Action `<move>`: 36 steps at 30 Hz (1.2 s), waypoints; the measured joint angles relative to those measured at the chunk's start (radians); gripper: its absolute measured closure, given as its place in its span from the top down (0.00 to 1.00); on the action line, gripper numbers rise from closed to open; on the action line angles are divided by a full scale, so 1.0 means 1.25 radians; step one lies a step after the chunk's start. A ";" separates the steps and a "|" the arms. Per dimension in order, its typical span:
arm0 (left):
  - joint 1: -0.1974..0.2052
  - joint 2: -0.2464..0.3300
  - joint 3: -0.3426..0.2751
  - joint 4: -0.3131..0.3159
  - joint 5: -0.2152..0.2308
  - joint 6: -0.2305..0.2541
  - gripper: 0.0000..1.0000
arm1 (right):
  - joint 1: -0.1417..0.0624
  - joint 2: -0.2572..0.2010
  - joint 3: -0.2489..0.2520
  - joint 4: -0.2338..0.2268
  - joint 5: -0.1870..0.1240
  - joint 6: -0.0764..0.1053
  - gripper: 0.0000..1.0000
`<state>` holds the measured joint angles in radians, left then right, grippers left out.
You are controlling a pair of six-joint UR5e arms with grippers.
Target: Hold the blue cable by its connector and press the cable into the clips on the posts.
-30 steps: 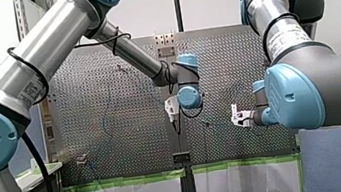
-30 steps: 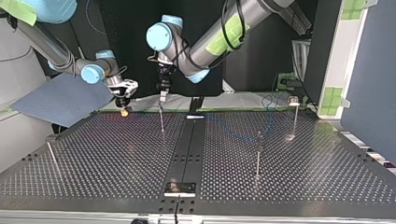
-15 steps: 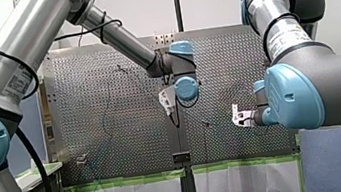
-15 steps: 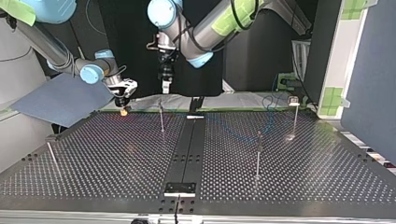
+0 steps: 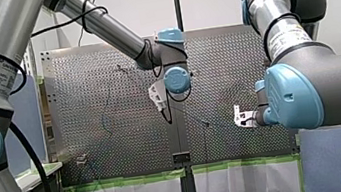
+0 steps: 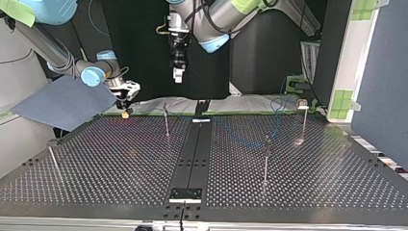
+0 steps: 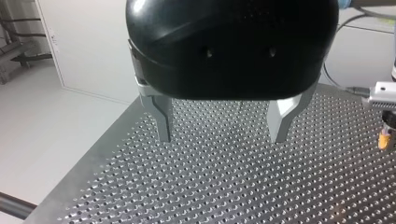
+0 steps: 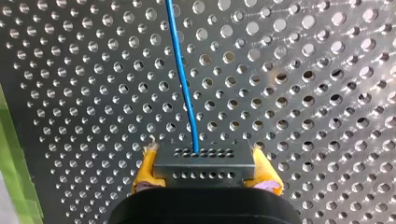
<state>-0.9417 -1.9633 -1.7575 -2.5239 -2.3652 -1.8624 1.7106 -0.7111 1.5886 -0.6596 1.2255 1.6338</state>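
Metal fingers (image 7: 163, 122) of my left gripper (image 7: 223, 128) stand wide apart with nothing between them. The yellow pads (image 8: 145, 169) of my right gripper (image 8: 204, 156) are closed on the two ends of a grey connector (image 8: 204, 169).

The perforated table (image 6: 298, 192) fills the lower part of the top view, with a dark strip (image 6: 195, 154) down its middle. My left arm (image 6: 226, 9) enters that view at the top, right of my right arm (image 6: 53, 53). It holds its gripper high above the table's far edge, clear of everything. My right arm reaches in from the top left, and its gripper sits low at the far edge with the yellow tip close to the surface.

Four thin posts stand on the table. One post (image 6: 166, 122) is near the far edge, just left of the strip, below my left gripper and apart from it. A second post (image 6: 265, 161) is on the right half, a third post (image 6: 303, 120) stands far right, and a leaning post (image 6: 52, 161) is at the left edge.

The blue cable (image 8: 183, 84) leaves the front face of the connector and runs straight ahead of my right gripper, above the holes. In the top view it shows only faintly over the table's right half, with a loop near the far right corner. I cannot tell whether it sits in any clip.
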 joint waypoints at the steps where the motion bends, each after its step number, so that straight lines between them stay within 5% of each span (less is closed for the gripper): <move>1: -0.002 0.007 -0.007 -0.002 -0.001 -0.001 1.00 | -0.002 0.000 0.000 0.003 0.004 -0.002 0.00; 12: -0.020 0.088 -0.088 -0.031 -0.001 -0.030 1.00 | -0.015 -0.002 0.000 0.030 0.014 -0.018 0.00; 17: -0.026 0.124 -0.124 -0.022 -0.001 -0.040 1.00 | -0.021 -0.008 0.000 0.049 0.014 -0.042 0.00; 29: -0.029 0.209 -0.209 0.056 0.019 -0.071 1.00 | -0.026 -0.083 0.014 0.072 0.020 -0.056 0.00; 36: -0.025 0.262 -0.267 0.114 0.002 -0.031 1.00 | -0.025 -0.139 0.025 0.064 0.012 -0.065 0.00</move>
<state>-0.9732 -1.6357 -2.0916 -2.3809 -2.3628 -1.9008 1.6797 -0.8846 1.6203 -0.5798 1.2400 1.5530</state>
